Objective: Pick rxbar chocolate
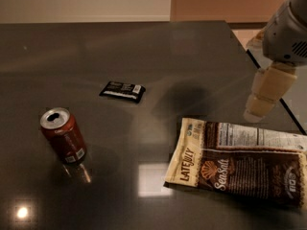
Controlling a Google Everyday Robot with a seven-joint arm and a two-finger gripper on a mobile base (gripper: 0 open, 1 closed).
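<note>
- Rxbar chocolate [123, 91] lies flat near the middle of the desk [201, 51]
- We see the gripper [261, 99] by the right edge, well apart from it, near the chip bag [240, 169]
- Its grasp is open and empty

The dark, glossy table [105, 47] carries 3 things, all well apart. A small black chocolate bar [123, 91] lies flat near the middle, a red soda can [63, 135] stands upright at the front left, and a brown chip bag [240, 166] lies flat at the front right. The gripper [259, 107] hangs over the table's right edge, just behind the bag.
</note>
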